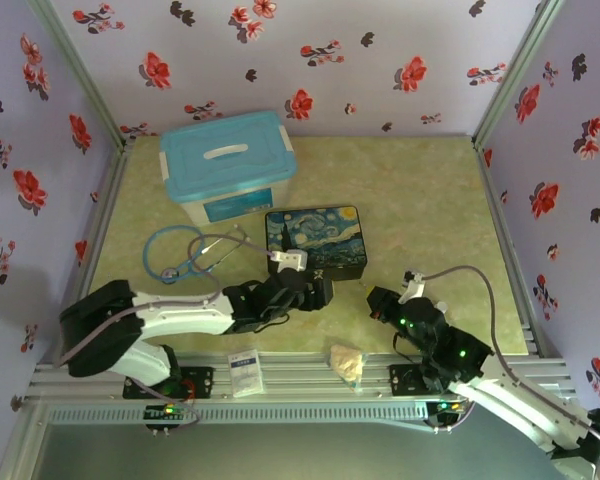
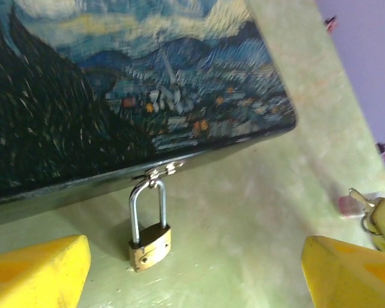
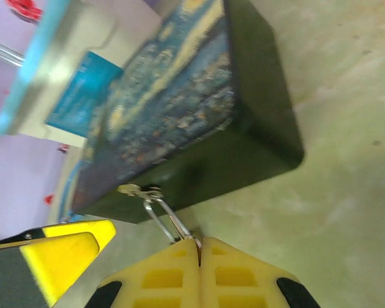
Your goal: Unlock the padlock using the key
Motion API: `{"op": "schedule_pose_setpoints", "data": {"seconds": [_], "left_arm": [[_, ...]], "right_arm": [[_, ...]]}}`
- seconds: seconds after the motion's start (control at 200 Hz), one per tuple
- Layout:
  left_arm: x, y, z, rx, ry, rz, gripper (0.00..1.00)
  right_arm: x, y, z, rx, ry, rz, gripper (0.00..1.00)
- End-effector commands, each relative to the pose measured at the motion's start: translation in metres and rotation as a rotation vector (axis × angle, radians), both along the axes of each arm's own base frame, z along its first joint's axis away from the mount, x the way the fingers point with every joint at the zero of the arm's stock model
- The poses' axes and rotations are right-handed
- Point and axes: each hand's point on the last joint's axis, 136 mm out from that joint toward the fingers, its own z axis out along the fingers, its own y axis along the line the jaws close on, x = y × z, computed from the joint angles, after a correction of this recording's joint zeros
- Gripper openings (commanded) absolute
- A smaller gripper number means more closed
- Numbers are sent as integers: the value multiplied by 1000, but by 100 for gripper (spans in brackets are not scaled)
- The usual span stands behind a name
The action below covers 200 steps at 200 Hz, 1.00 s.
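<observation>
Green tabletop (image 1: 420,200): left gripper (image 2: 192,260) gapes before the padlock (image 2: 149,244), right gripper (image 3: 199,247) clenched shut.

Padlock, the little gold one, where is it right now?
In the left wrist view, the padlock hangs from the clasp on the near side of the painted box, ahead of the gap between the yellow fingers of the left gripper.

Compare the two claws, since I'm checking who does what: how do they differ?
The left claw stands wide open, facing the padlock; the right claw is shut. The left claw holds nothing; the right claw appears to pinch the key. Both have yellow tips and are close to the painted box's front.
</observation>
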Motion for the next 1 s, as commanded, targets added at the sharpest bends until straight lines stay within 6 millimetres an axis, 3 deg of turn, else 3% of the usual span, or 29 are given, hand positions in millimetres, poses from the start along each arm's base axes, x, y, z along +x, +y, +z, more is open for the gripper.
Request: {"op": "schedule_pose_setpoints", "data": {"seconds": [0.0, 0.13, 0.29, 0.39, 0.515, 0.66, 0.745, 0.995], "left_arm": [[6, -17, -2, 19, -20, -60, 82], [11, -22, -20, 65, -8, -63, 79], [18, -25, -42, 67, 10, -44, 68], [18, -32, -51, 77, 26, -60, 56], [21, -33, -60, 69, 40, -34, 52], [35, -26, -64, 85, 50, 41, 40], [41, -33, -59, 65, 40, 41, 34], [55, -46, -52, 10, 45, 45, 29]], "right_arm": [[1, -10, -1, -70, 39, -35, 0], [2, -3, -8, -102, 65, -13, 0], [4, 0, -13, -113, 70, -12, 0], [5, 0, -13, -116, 70, -12, 0], [4, -1, -16, -119, 79, -12, 0], [5, 0, -20, -103, 88, -19, 0], [6, 1, -20, -91, 84, -22, 0], [10, 4, -20, -89, 84, -21, 0]]}}
